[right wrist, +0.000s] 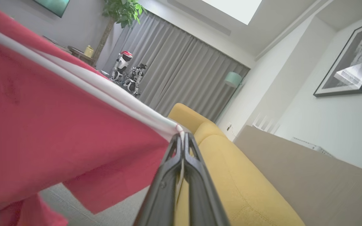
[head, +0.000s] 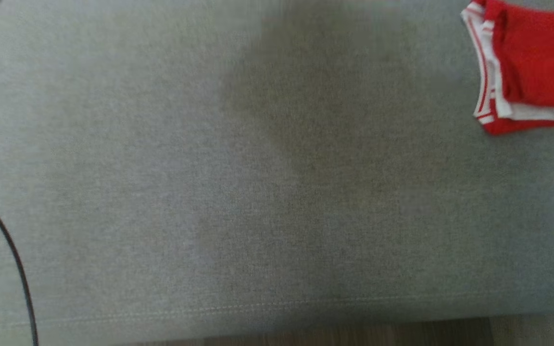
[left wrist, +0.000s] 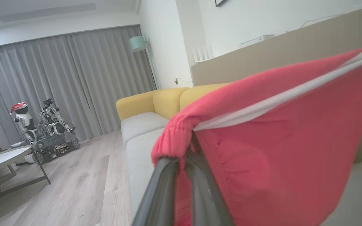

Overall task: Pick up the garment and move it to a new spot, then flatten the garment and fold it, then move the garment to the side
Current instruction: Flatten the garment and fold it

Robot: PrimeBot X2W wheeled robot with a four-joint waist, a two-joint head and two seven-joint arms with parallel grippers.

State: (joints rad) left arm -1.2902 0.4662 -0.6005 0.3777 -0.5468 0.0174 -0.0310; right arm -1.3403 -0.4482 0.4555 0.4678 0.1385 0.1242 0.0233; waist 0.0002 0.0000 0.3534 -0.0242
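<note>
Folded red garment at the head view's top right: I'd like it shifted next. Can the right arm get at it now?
Probably not yet. The grey cushion beside the folded garment looks free, but the right arm's fingers are shut on the white-striped edge of another red garment held up, so they're busy.

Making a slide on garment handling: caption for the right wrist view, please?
Right gripper shut on the white-striped edge of the red garment, yellow sofa beyond.

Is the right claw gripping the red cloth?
Yes, the right gripper is pinched shut on the white-striped edge of the red garment.
</note>
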